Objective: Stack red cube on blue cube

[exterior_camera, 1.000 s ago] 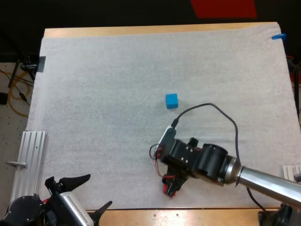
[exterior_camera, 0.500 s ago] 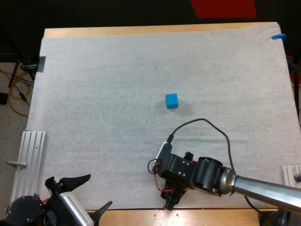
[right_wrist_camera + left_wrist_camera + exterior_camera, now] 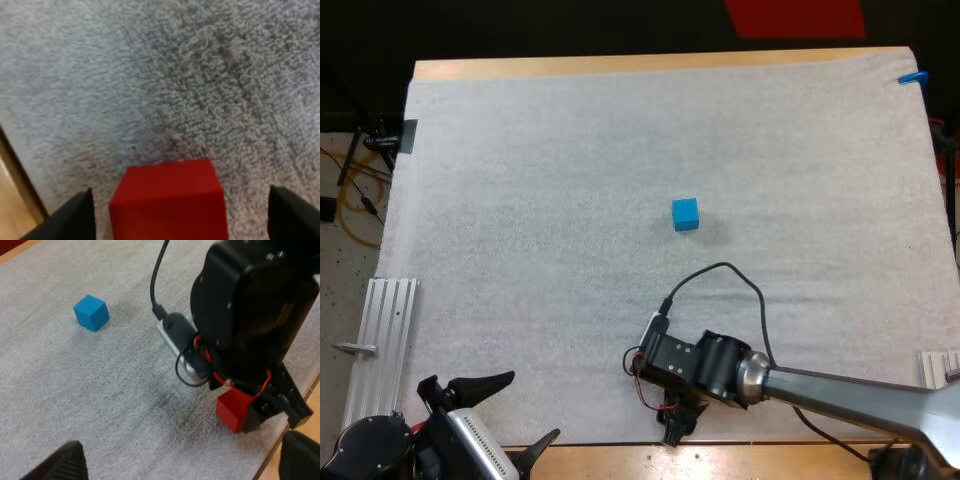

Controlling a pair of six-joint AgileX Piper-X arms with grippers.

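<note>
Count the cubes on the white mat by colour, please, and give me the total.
red cube: 1
blue cube: 1
Total: 2

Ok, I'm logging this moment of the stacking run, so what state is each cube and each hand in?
Red cube: on the mat near its front edge, between the right hand's fingers, not gripped.
Blue cube: alone on the mat, nothing on top.
Right hand: open, one finger on either side of the red cube.
Left hand: open, holding nothing.
</note>
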